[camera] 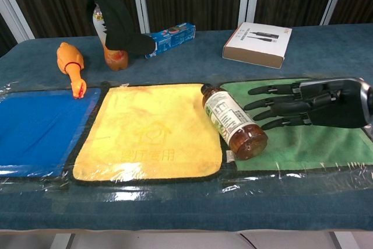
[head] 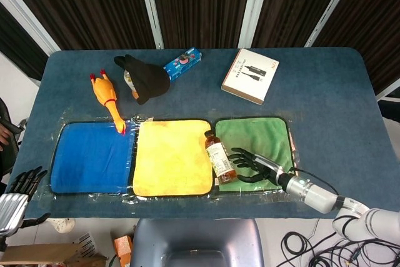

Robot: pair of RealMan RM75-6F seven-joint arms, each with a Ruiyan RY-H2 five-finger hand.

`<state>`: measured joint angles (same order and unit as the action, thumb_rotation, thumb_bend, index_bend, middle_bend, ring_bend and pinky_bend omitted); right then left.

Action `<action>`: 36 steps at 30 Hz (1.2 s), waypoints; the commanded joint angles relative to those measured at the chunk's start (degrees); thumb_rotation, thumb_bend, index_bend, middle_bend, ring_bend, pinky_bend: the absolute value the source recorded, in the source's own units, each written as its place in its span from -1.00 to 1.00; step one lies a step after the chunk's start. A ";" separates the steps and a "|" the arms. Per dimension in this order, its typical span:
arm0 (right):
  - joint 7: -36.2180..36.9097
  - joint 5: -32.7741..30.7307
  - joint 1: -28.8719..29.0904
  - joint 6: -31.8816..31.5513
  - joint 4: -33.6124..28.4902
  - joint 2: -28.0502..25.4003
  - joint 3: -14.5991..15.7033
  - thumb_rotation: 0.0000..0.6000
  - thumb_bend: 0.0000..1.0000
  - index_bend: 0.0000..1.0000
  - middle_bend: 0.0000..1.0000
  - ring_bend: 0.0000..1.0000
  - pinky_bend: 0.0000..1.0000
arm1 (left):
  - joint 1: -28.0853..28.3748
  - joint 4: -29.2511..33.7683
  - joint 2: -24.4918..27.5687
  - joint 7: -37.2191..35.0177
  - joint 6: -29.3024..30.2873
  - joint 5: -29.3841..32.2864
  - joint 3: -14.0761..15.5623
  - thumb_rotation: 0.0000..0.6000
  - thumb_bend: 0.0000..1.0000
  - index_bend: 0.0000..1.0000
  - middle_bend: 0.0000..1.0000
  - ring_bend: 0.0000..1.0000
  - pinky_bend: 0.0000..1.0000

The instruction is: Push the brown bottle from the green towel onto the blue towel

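Note:
The brown bottle (head: pixel 220 159) (camera: pixel 230 122) lies on its side across the seam between the green towel (head: pixel 262 136) (camera: pixel 309 147) and the yellow towel (head: pixel 170 157) (camera: pixel 151 126), cap pointing away from me. My right hand (head: pixel 253 166) (camera: pixel 306 108) hovers low over the green towel just right of the bottle, its fingers stretched out with the tips at the bottle's side, holding nothing. The blue towel (head: pixel 90 157) (camera: pixel 35 129) lies at the far left. My left hand (head: pixel 17 193) hangs off the table's front left corner, its fingers apart and holding nothing.
Behind the towels lie an orange rubber chicken (head: pixel 106 97) (camera: pixel 70 65), a black cloth draped over a bottle (head: pixel 145 79) (camera: pixel 116 24), a blue box (head: pixel 183 62) (camera: pixel 172 35) and a white box (head: pixel 250 75) (camera: pixel 258 42). A grey chair back (head: pixel 197 242) stands at the table's front edge.

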<state>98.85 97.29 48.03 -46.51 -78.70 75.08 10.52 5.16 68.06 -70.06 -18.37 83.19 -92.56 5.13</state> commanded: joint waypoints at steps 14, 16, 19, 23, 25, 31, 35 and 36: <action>-24.80 -0.29 -0.70 -3.13 -0.79 3.91 -1.52 1.00 -0.42 -0.96 -0.81 -0.85 -0.82 | -0.84 -1.35 -0.10 -1.79 0.41 0.83 -0.34 1.00 -0.92 -1.00 -1.00 -1.00 -0.84; -29.21 -0.53 -1.35 -3.71 -1.15 3.81 -1.58 1.00 -0.42 -0.84 -0.81 -0.85 -0.83 | -0.74 -1.32 -0.13 -1.77 0.30 0.71 -0.32 1.00 -0.92 -1.00 -1.00 -1.00 -0.84; -36.65 0.45 -2.10 -4.61 -1.62 3.81 -1.04 1.00 -0.42 -0.69 -0.79 -0.85 -0.84 | -0.67 -1.09 -0.10 -1.41 0.35 0.50 -0.32 1.00 -0.93 -1.00 -1.00 -1.00 -0.84; -49.87 2.65 -3.06 -5.51 -1.77 3.73 -0.02 1.00 -0.42 -0.43 -0.70 -0.85 -0.84 | -0.79 -0.53 0.02 -0.80 0.43 0.66 -0.43 1.00 -0.92 -1.00 -1.00 -1.00 -0.84; -56.87 2.69 -3.78 -5.64 -2.44 3.44 0.03 1.00 -0.42 -0.33 -0.61 -0.84 -0.84 | -0.82 -0.33 0.07 -0.53 0.41 0.67 -0.43 1.00 -0.93 -1.00 -1.00 -1.00 -0.84; -72.62 -0.04 -6.25 -6.32 -3.64 3.90 -1.61 1.00 -0.42 -0.28 -0.57 -0.83 -0.84 | -0.44 0.00 0.07 -0.15 -0.20 0.45 -0.38 1.00 -0.92 -1.00 -1.00 -1.00 -0.84; -79.44 -1.71 -6.28 -5.06 -4.02 5.24 -3.01 1.00 -0.42 -0.29 -0.57 -0.83 -0.85 | -0.26 0.46 0.21 0.34 -0.26 0.08 -0.27 1.00 -0.92 -1.00 -1.00 -1.00 -0.84; -80.43 -1.98 -6.13 -4.70 -4.07 5.60 -3.33 1.00 -0.42 -0.30 -0.57 -0.83 -0.86 | -0.29 0.58 0.26 0.45 -0.18 0.07 -0.27 1.00 -0.92 -1.00 -1.00 -1.00 -0.84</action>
<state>21.94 96.68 42.49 -51.85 -82.14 79.64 8.37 4.87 68.62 -69.83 -17.94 82.98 -92.46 4.85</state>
